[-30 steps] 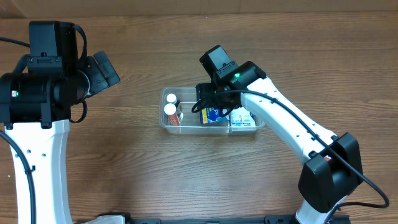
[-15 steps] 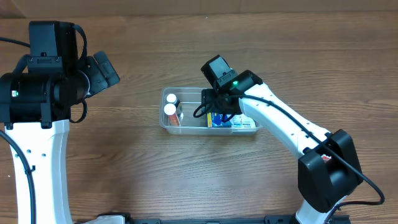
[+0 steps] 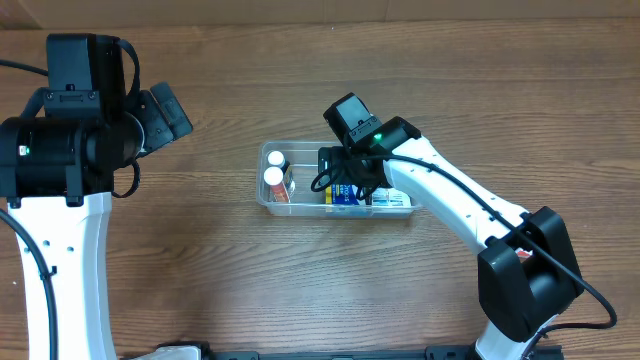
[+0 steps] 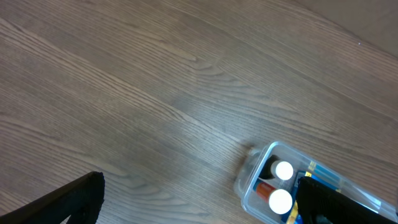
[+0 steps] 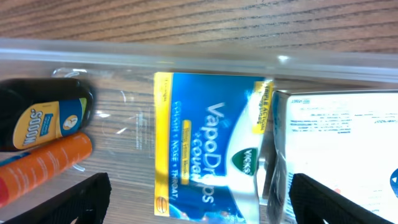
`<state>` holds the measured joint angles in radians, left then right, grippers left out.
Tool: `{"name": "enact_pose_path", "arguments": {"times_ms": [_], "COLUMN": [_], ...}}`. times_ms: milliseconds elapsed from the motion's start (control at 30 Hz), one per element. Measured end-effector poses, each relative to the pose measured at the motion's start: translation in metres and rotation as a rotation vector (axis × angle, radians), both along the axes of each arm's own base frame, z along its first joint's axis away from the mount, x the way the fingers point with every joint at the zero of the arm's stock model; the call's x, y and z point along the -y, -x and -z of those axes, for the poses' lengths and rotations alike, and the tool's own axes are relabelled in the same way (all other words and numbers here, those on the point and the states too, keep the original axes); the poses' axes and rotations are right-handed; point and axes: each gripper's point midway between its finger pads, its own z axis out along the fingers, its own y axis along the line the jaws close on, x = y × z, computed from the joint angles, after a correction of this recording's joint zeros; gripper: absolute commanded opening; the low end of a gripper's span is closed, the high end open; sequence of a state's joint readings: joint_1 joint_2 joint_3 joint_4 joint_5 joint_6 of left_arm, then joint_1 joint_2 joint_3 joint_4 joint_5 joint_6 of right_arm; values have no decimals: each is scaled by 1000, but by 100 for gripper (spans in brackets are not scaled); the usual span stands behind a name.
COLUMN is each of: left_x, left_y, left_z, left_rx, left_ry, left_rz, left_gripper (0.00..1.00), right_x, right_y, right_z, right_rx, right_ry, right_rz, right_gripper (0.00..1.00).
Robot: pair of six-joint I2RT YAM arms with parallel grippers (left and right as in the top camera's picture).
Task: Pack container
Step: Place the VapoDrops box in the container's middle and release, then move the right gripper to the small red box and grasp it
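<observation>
The clear plastic container (image 3: 308, 208) sits mid-table. My right gripper (image 3: 350, 180) hangs low over its middle, fingers spread wide and open. In the right wrist view a blue and yellow VapoDrops packet (image 5: 211, 149) lies flat on the container floor (image 5: 124, 124) between the open fingers (image 5: 199, 208). A white box (image 5: 339, 143) lies to its right. A dark bottle (image 5: 43, 115) and an orange bottle (image 5: 43, 168) lie to its left. My left gripper (image 3: 168, 114) is open and empty, up at the far left. Its wrist view (image 4: 199, 208) shows the container's left end (image 4: 252, 183).
Two white bottle caps (image 3: 273, 168) show at the container's left end. They also show in the left wrist view (image 4: 281, 185). Bare wooden table (image 3: 200, 260) lies all round the container. The right arm's white links (image 3: 470, 215) stretch from the front right.
My right gripper has shifted slightly left and lower into the container with the blue packet. The packet now lies flat on the floor between spread fingers. The left arm has not moved.
</observation>
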<state>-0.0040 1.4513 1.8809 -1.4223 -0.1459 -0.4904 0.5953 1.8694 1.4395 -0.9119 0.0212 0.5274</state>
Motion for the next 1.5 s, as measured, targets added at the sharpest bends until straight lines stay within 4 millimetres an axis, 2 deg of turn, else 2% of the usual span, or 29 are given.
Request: {"name": "enact_pose_path", "arguments": {"times_ms": [167, 300, 400, 500, 600, 633, 700, 733, 767, 833, 867, 933, 1033, 1233, 1333, 1500], "left_x": [0, 0, 0, 0, 0, 0, 0, 0, 0, 0, 0, 0, 0, 0, 0, 0], "left_y": [0, 0, 0, 0, 0, 0, 0, 0, 0, 0, 0, 0, 0, 1, 1, 0], "left_z": [0, 0, 0, 0, 0, 0, 0, 0, 0, 0, 0, 0, 0, 1, 1, 0], "left_rx": [0, 0, 0, 0, 0, -1, -2, -2, -3, -3, -3, -3, -5, -7, -7, -4], "left_ry": [0, 0, 0, 0, -2, -4, -8, -9, -10, -11, -11, -12, -12, -13, -13, -13], "left_rz": [0, 0, 0, 0, 3, 6, 12, 13, 15, 16, 17, 19, 19, 19, 19, 19], "left_gripper": [100, 100, 100, 100, 100, 100, 100, 100, 100, 100, 100, 100, 100, 100, 100, 100], "right_x": [-1, 1, 15, 33, 68, 90, 140, 159, 188, 237, 257, 285, 307, 323, 326, 325], "right_y": [1, 0, 5, -6, -30, -38, -43, -40, -33, -13, 0, 23, 50, 92, 99, 99], "right_z": [1, 0, -1, -21, -75, -103, -149, -161, -176, -189, -190, -184, -162, -125, -101, -41], "right_rx": [-5, 2, -19, 14, 127, 188, 277, 293, 309, 299, 272, 200, 77, -12, -7, -86], "right_ry": [-5, 3, 70, 118, 105, 80, 48, 40, 40, 53, 64, 74, 65, 63, 86, 122], "right_rz": [-2, 3, 13, 55, 163, 228, 360, 408, 480, 608, 665, 752, 841, 880, 791, 623], "right_gripper": [95, 100, 100, 100, 100, 100, 100, 100, 100, 100, 100, 100, 100, 100, 100, 100]}}
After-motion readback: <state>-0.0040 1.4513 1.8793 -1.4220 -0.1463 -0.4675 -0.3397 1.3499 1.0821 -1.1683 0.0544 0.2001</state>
